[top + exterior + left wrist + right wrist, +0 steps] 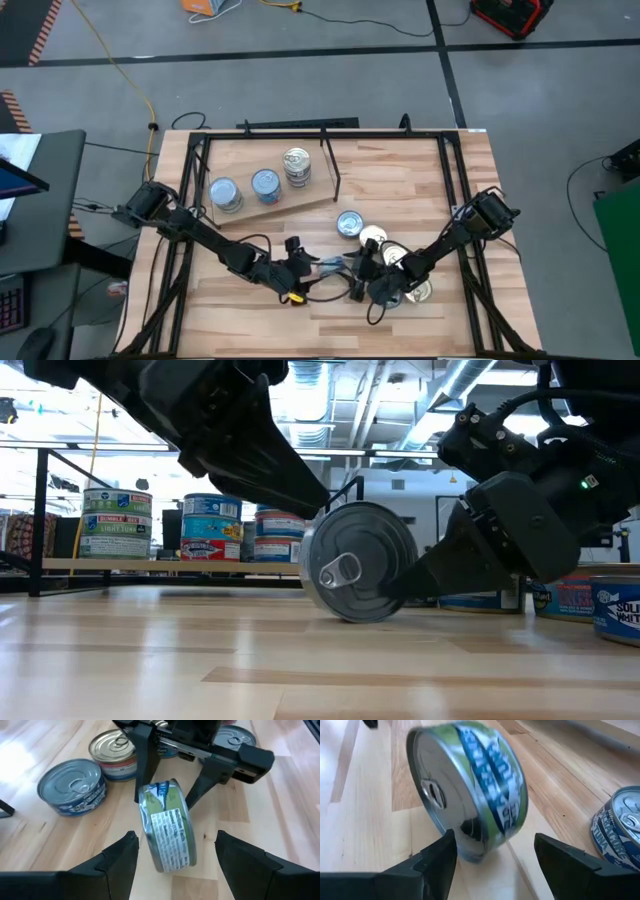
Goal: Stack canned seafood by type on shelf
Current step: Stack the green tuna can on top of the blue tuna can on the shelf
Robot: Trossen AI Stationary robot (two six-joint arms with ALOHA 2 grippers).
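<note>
While the green-labelled tuna tin [167,827] stands on edge on the tabletop [400,180] between the partly open left gripper [172,857] and partly open right gripper [492,855], unheld, any nudge could roll it away from the shelf [300,205].

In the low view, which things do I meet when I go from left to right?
Green-labelled tin stack → blue-labelled tin stack → third tin stack → silver pull-tab tin standing on edge → blue-labelled tins flat on the table.

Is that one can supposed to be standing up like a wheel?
It looks odd: one tin stands on its edge on the table between the open left gripper and right gripper, while the others lie flat.
</note>
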